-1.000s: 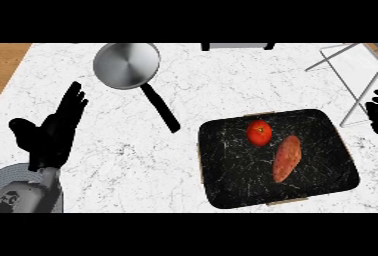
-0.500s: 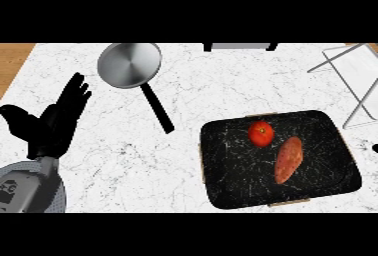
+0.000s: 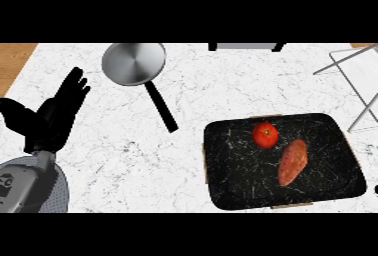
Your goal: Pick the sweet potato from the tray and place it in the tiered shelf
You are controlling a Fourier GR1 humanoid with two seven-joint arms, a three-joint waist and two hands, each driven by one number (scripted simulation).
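An orange-brown sweet potato (image 3: 292, 162) lies slanted on the black marbled tray (image 3: 236, 175) at the right of the white counter, just below and right of a red tomato (image 3: 266, 135). The tiered shelf (image 3: 353, 75) shows only as thin grey wire legs at the upper right corner. My left hand (image 3: 52, 117) rests open at the far left, fingers pointing up, far from the tray. Of my right hand only a small black sliver (image 3: 375, 189) shows at the right edge beside the tray.
A round steel pan (image 3: 134, 63) with a long black handle (image 3: 160, 106) lies at the upper middle, its handle pointing toward the tray. A dark object (image 3: 246, 46) sits at the counter's far edge. Wooden floor shows at the upper left.
My right hand has slid down along the right edge, from beside the shelf legs to a sliver near the tray. The left hand stays open, showing slightly further left.
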